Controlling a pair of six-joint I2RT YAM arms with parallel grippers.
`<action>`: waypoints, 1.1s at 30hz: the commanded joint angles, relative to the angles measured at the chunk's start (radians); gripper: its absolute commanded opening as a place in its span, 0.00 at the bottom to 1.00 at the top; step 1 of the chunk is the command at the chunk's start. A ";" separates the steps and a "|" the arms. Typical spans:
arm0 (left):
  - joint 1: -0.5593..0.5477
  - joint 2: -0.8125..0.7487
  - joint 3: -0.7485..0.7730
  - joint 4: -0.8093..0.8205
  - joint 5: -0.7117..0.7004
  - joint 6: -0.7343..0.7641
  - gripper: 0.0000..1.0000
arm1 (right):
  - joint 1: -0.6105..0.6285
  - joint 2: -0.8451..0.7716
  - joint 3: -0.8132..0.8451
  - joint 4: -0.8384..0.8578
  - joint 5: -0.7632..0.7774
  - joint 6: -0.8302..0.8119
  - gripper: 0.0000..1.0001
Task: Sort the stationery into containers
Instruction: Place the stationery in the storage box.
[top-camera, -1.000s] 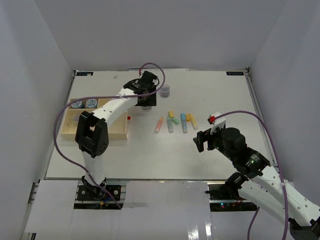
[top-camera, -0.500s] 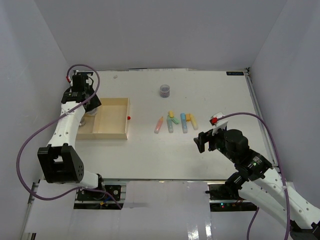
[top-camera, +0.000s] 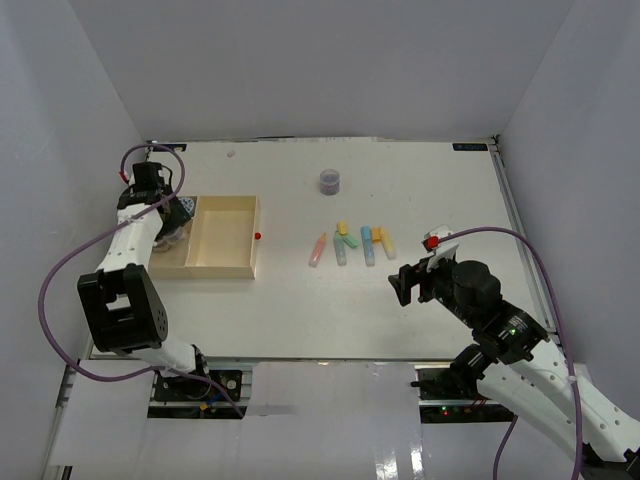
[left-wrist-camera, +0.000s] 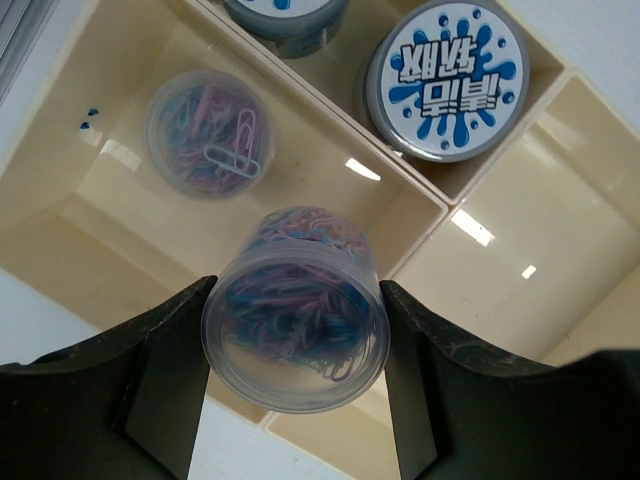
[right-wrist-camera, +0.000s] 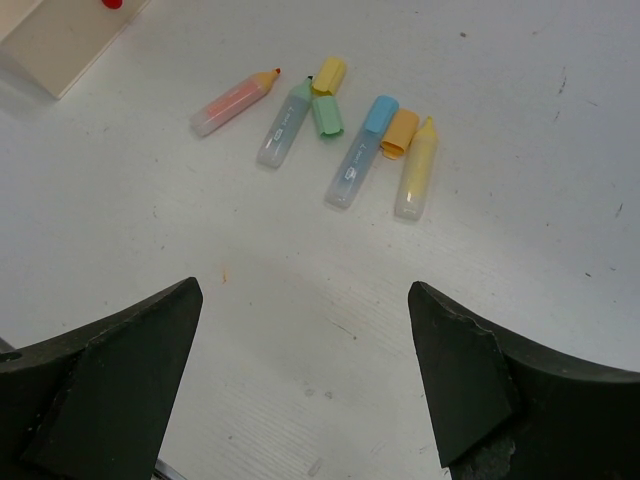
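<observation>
One jar of clips (left-wrist-camera: 295, 345) sits clamped in the left gripper (left-wrist-camera: 295, 290) over the tray (left-wrist-camera: 90, 230); lower it straight beside the other jar (left-wrist-camera: 208, 135). The right gripper (right-wrist-camera: 302, 290) hangs open.

Between the held jar (left-wrist-camera: 295, 335) and another clip jar (left-wrist-camera: 208, 135) in the corner, the tray (left-wrist-camera: 60, 215) compartment's floor lies bare; thin dividers (left-wrist-camera: 425, 195) wall it in
</observation>
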 joint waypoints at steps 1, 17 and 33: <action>0.027 0.018 0.013 0.067 0.009 -0.015 0.55 | -0.005 -0.011 -0.004 0.051 -0.008 -0.015 0.90; 0.041 0.116 0.033 0.110 0.043 -0.031 0.67 | -0.005 -0.006 -0.008 0.055 -0.002 -0.017 0.90; 0.041 0.149 0.040 0.130 0.055 -0.043 0.79 | -0.005 -0.010 -0.010 0.058 -0.007 -0.011 0.90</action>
